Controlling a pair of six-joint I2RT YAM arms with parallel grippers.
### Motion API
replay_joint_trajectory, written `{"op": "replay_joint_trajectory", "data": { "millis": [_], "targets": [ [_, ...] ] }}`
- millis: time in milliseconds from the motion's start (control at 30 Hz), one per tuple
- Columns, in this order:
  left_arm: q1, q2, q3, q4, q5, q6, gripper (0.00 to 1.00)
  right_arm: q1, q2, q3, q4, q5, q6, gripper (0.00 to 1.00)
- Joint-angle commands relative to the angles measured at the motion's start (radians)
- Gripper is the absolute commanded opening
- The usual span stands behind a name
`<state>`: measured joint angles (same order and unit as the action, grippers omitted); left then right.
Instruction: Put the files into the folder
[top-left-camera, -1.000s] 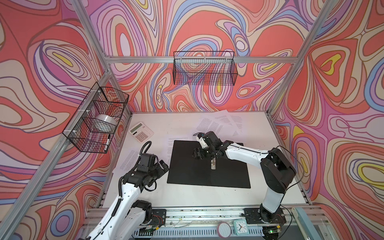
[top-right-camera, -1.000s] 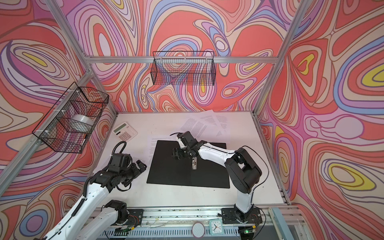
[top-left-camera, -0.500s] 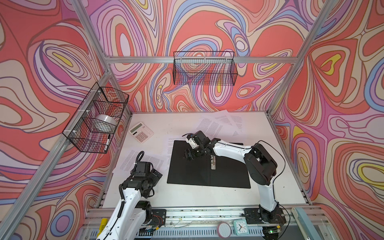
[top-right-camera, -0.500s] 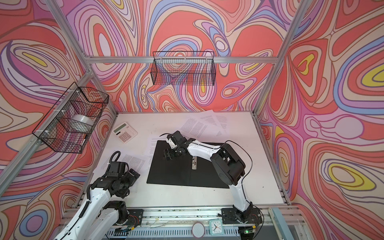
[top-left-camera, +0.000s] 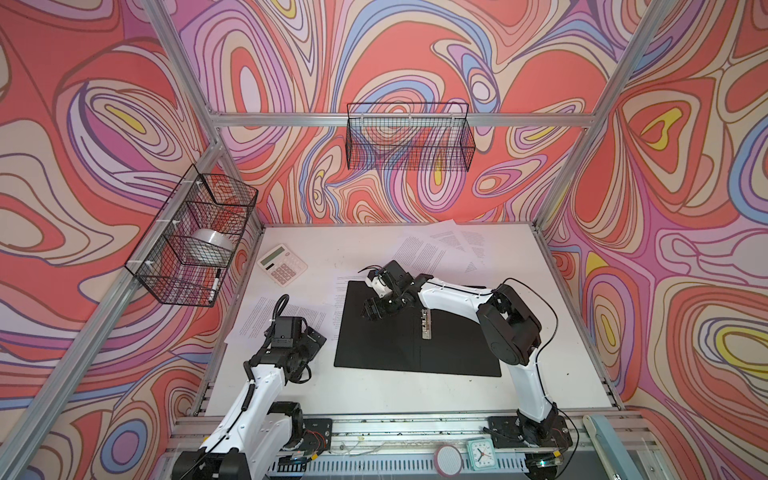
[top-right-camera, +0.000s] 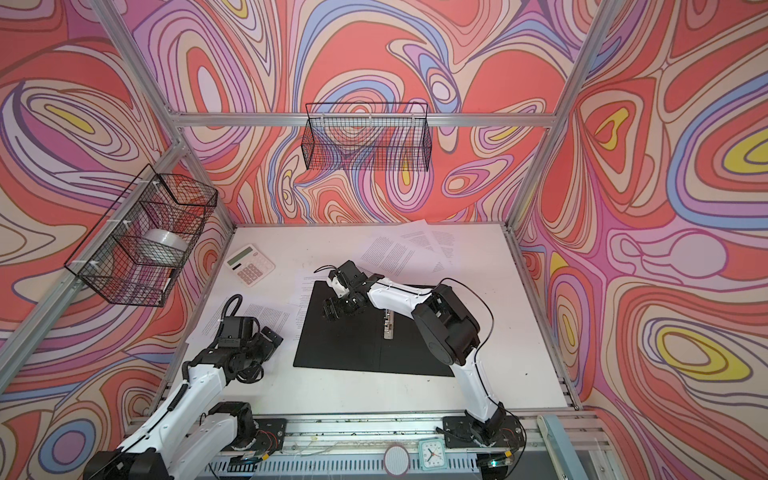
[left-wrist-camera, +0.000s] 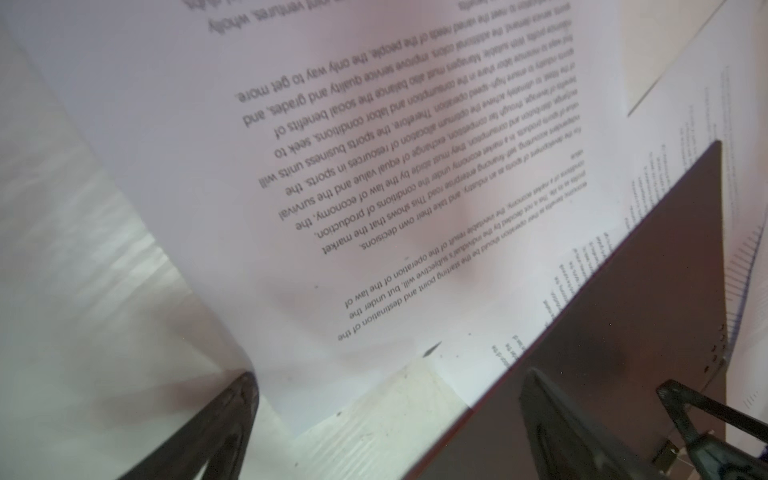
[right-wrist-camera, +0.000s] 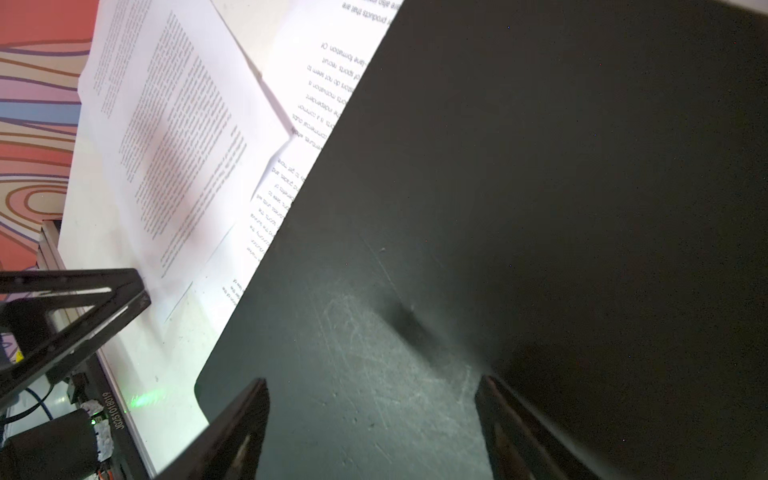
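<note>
Folder (top-left-camera: 415, 340) lies open, black inside up. L gripper (left-wrist-camera: 390, 378), jaws spread, hovers over files (top-left-camera: 259, 320) just beside its left edge; R gripper (right-wrist-camera: 374, 380), likewise spread, over its left half. Risk: a sheet (top-left-camera: 338, 297) tucked under that edge may crease or drag the folder if pulled.

We are reaching our right end effector (top-left-camera: 371, 311) over the left half of the folder (top-left-camera: 415, 353), which is lying open and flat on the tabletop (top-left-camera: 374, 392), black inside up, its metal clip (top-left-camera: 425, 325) along the spine. We are holding our left end effector (top-left-camera: 312, 341) over a printed sheet (top-left-camera: 257, 316) just left of the folder. More files (top-left-camera: 419, 253) are lying fanned near the far edge, and a calculator (top-left-camera: 282, 264) is sitting at the far left.
</note>
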<state>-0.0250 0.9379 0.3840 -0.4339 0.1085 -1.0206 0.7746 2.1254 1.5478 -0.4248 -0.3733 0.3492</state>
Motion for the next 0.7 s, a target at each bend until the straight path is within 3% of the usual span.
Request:
{"op": "replay_joint_trajectory", "data": {
  "millis": [0,167,333,400,667],
  "targets": [
    [0.005,0.112,-0.03,0.11,0.125,0.035,0.96,0.006,0.028,0.022,-0.007,-0.015,0.002,0.82],
    [-0.056,0.238,0.047,0.192,0.199,0.075,0.94,0.006,0.025,0.014,0.002,-0.012,0.01,0.82],
    [-0.182,0.213,0.211,0.045,0.091,0.158,0.94,0.006,0.02,0.006,0.008,-0.009,0.016,0.81],
    [-0.168,0.17,0.213,0.015,0.051,0.146,0.96,0.006,0.015,0.001,0.01,-0.009,0.016,0.81],
    [0.059,0.196,0.248,-0.008,0.143,0.169,0.97,0.006,-0.007,-0.038,0.023,-0.006,0.013,0.82]
  ]
}}
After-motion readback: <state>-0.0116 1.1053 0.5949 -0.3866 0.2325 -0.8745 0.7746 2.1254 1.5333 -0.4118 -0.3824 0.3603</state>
